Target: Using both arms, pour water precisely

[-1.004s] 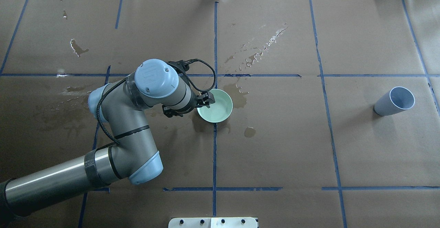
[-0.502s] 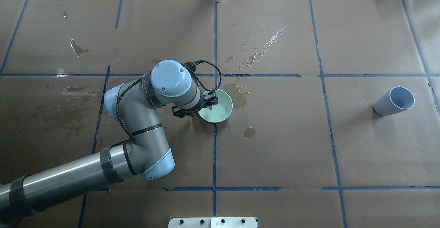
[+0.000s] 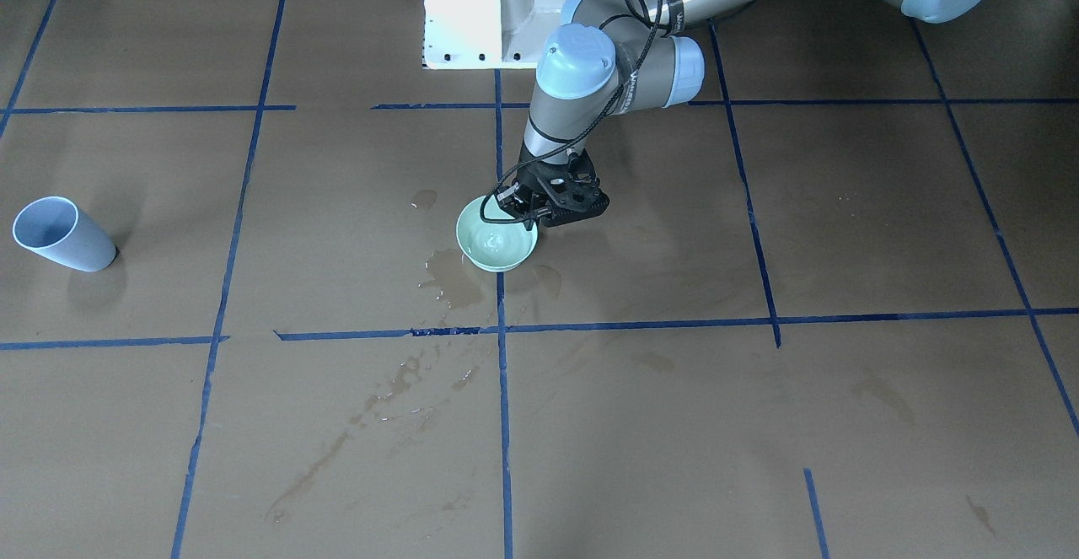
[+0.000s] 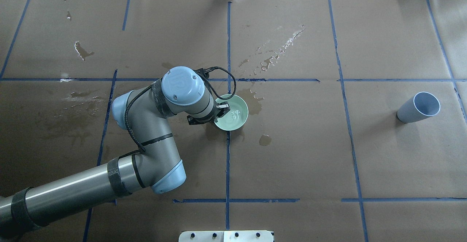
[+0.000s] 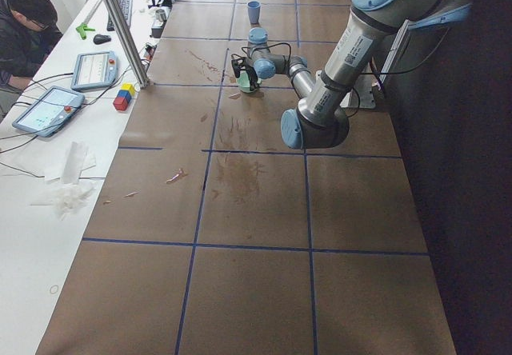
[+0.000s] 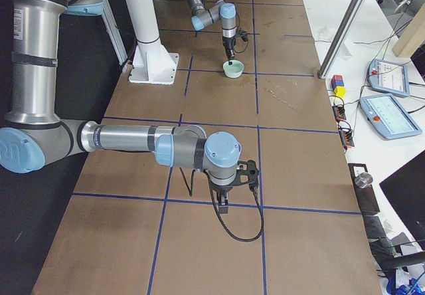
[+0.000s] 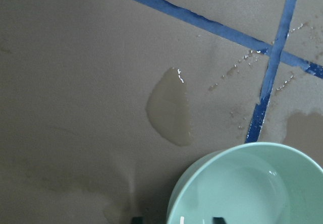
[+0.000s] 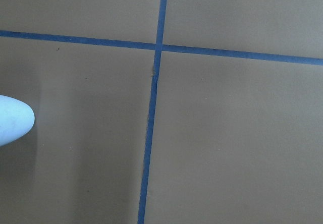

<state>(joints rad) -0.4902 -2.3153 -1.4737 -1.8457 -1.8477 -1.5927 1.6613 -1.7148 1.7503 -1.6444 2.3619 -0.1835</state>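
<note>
A mint-green bowl (image 4: 235, 119) stands near the table's middle, with water (image 4: 235, 114) rippling in it. My left gripper (image 4: 220, 109) is at the bowl's left rim. In the left wrist view its fingertips (image 7: 218, 219) stand one outside and one inside the bowl (image 7: 242, 188), nearly closed on the rim. The front view shows the left gripper (image 3: 524, 213) low over the bowl (image 3: 496, 249). A pale blue cup (image 4: 419, 107) stands far to the right, upright. My right gripper (image 6: 224, 205) shows only in the exterior right view, well above the table, and I cannot tell its state.
Wet patches lie around the bowl: a small puddle (image 4: 265, 139), a dark stain (image 4: 255, 105) and a glinting streak (image 4: 277, 54). The white pedestal (image 3: 493, 11) stands at the robot's side. Tablets and an operator (image 5: 28, 31) are beyond the far edge.
My left arm has moved slightly right and its gripper has come down onto the bowl's left rim. The bowl has shifted slightly right and its water now ripples.
</note>
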